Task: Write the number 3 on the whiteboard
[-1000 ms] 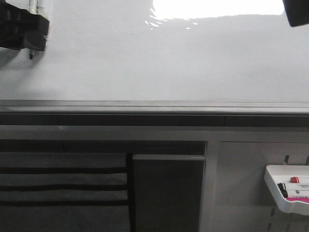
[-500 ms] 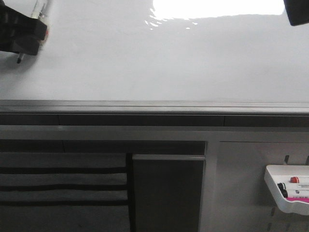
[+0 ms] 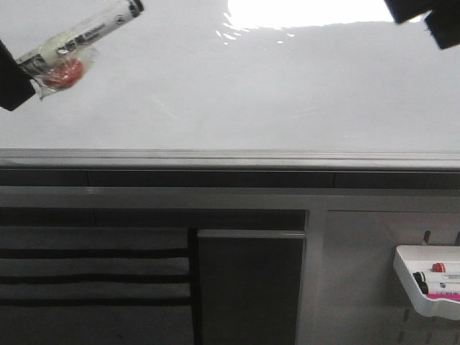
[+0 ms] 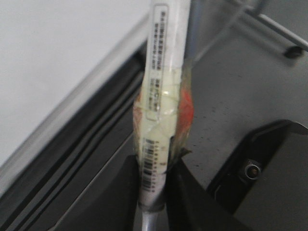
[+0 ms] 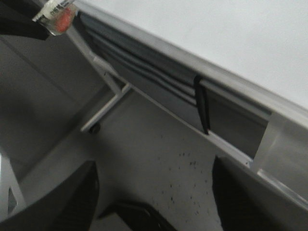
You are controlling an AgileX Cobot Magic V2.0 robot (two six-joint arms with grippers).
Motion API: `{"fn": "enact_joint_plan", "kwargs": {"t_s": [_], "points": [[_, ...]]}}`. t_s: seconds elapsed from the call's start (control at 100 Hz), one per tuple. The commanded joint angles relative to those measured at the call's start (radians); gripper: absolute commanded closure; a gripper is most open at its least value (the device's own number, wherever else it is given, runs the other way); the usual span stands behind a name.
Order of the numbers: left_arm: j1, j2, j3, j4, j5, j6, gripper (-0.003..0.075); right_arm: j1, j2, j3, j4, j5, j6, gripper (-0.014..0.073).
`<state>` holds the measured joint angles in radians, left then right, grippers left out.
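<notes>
Nearest the front camera, a small white plastic tray [image 3: 413, 277] holding markers hangs at the lower right, well below the grey metal rail [image 3: 230, 155]. Above that rail the large glossy white whiteboard [image 3: 237, 93] carries no visible digit. The left hand [image 4: 153, 180] is clamped on a white tape-wrapped marker [image 4: 161, 96] tilted before the whiteboard's upper left, while the right hand [image 5: 154, 197] stands wide apart, gripping nothing, at the upper right.
</notes>
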<state>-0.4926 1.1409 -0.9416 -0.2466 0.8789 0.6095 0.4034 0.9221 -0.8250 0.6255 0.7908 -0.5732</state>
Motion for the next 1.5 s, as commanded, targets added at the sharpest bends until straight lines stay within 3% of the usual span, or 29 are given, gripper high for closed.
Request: {"fn": "enact_joint_plan", "kwargs": {"t_s": [0.0,0.24,0.43,0.68,0.92,1.08,1.23,1.49], "points": [[-0.073,-0.042,-0.036,-0.128,0.022,0.121,0.0682,-0.006,0.056,-0.081,0.022,0.070,-0.112,0.0144],[-0.247,-0.047,-0.037,-0.216,0.018,0.255,0.0682,0.024,0.138,-0.140,0.269,0.208,-0.614,0.0144],[-0.303,-0.047,-0.037,-0.216,-0.006,0.260,0.0682,0.123,0.157,-0.149,0.326,0.150,-0.790,0.0144],[-0.307,-0.047,-0.037,-0.210,-0.009,0.260,0.0682,0.248,0.219,-0.171,0.315,0.057,-0.781,0.0144],[-0.307,-0.047,-0.037,-0.206,-0.009,0.260,0.0682,0.255,0.280,-0.302,0.160,0.160,-0.586,0.0145],[-0.307,-0.047,-0.037,-0.206,-0.009,0.260,0.0682,0.289,0.293,-0.314,0.141,0.159,-0.581,0.0147],[-0.307,-0.047,-0.037,-0.206,-0.007,0.260,0.0682,0.325,0.298,-0.314,0.066,0.128,-0.581,0.0224],[-0.307,-0.047,-0.037,-0.206,-0.005,0.260,0.0682,0.325,0.298,-0.314,0.078,0.117,-0.581,0.0250]]}}
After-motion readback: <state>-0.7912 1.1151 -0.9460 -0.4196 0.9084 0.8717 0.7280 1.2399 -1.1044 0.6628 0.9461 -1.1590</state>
